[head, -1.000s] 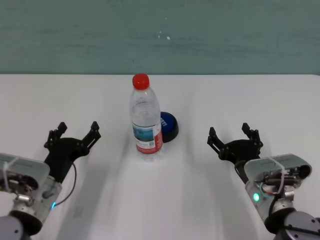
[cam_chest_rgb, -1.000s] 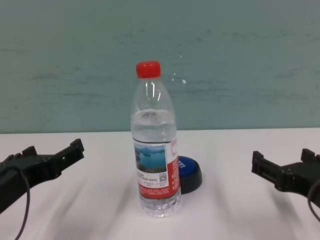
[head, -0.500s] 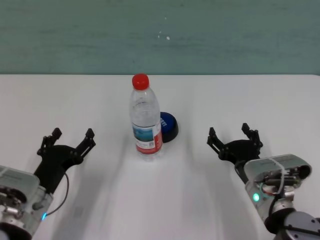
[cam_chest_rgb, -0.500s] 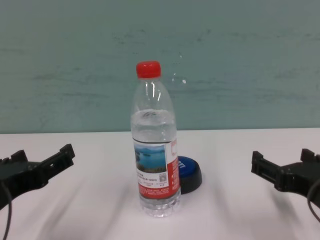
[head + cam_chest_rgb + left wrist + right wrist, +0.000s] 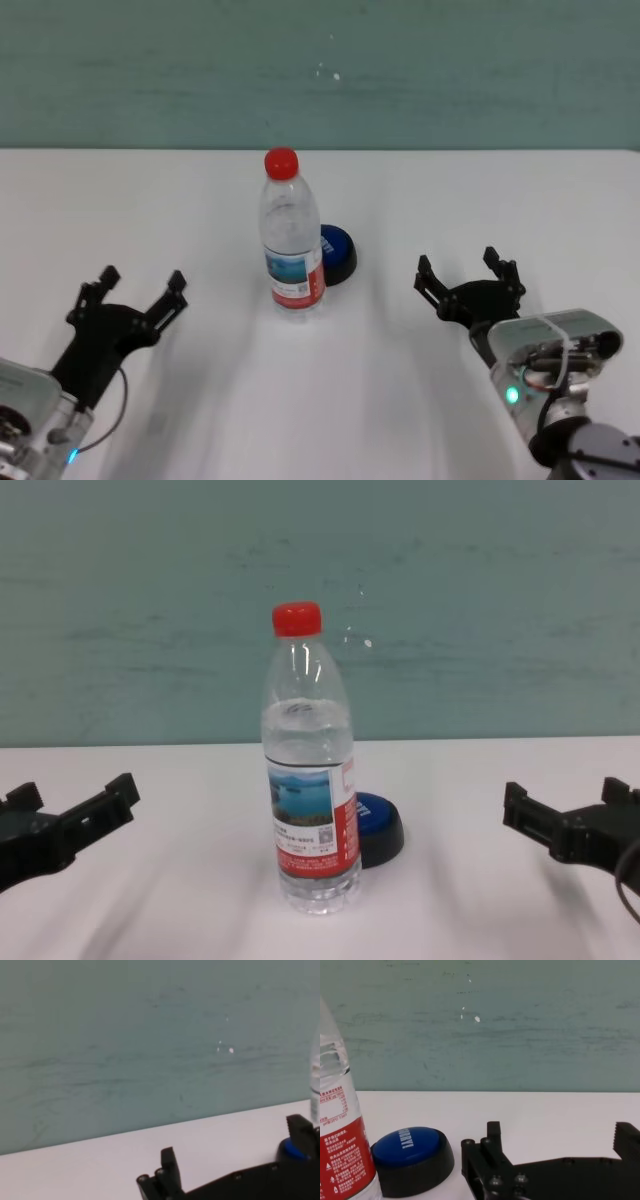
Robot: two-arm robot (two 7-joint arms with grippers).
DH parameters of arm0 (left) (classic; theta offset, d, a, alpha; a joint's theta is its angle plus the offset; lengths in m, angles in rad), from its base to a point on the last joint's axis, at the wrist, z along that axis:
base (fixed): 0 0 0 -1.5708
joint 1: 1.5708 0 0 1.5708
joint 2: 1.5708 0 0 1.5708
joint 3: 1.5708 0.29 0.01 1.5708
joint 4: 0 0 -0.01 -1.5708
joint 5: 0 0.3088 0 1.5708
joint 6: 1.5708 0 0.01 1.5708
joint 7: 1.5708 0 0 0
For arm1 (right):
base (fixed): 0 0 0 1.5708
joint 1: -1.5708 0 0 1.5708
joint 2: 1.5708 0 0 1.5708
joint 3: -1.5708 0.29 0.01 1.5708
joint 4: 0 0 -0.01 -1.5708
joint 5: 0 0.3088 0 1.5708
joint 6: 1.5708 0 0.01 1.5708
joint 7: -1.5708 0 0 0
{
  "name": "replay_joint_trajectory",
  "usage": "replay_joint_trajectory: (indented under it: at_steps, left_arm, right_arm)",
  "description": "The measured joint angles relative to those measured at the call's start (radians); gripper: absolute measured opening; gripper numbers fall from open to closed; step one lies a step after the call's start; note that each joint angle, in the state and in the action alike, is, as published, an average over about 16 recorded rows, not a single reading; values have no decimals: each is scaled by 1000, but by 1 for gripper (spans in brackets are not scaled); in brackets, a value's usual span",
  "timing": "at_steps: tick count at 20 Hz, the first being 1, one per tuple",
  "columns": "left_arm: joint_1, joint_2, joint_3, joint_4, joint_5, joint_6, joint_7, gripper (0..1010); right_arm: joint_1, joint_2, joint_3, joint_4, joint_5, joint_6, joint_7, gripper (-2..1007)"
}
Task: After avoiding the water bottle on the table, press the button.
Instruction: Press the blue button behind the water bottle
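Observation:
The water bottle [image 5: 292, 250] stands upright mid-table, clear with a red cap and a red-and-white label. The blue button [image 5: 338, 253] on its black base sits just behind it, to its right, partly hidden by it; it also shows in the chest view [image 5: 381, 825] and the right wrist view [image 5: 410, 1152]. My left gripper [image 5: 142, 278] is open and empty, well left of the bottle and nearer to me. My right gripper [image 5: 458, 262] is open and empty, right of the button and slightly nearer to me.
The white table [image 5: 480, 200] reaches back to a teal wall [image 5: 320, 70]. Nothing else stands on it. Bare tabletop lies between my left gripper and the bottle, and behind the button.
My left gripper has drawn back toward me and a little to the left, away from the bottle. The right gripper, bottle and button have not moved.

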Motion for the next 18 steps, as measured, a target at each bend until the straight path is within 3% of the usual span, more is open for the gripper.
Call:
replay_joint_trajectory:
  at_steps: [8, 18]
  left_arm:
    - [52, 25, 8, -43, -10, -23, -27, 1010]
    - [94, 45, 32, -72, -1, -46, -40, 1010]
  right_arm:
    - [0, 0, 0, 0, 0, 0, 0, 1004]
    - [0, 0, 0, 0, 0, 0, 0, 1004]
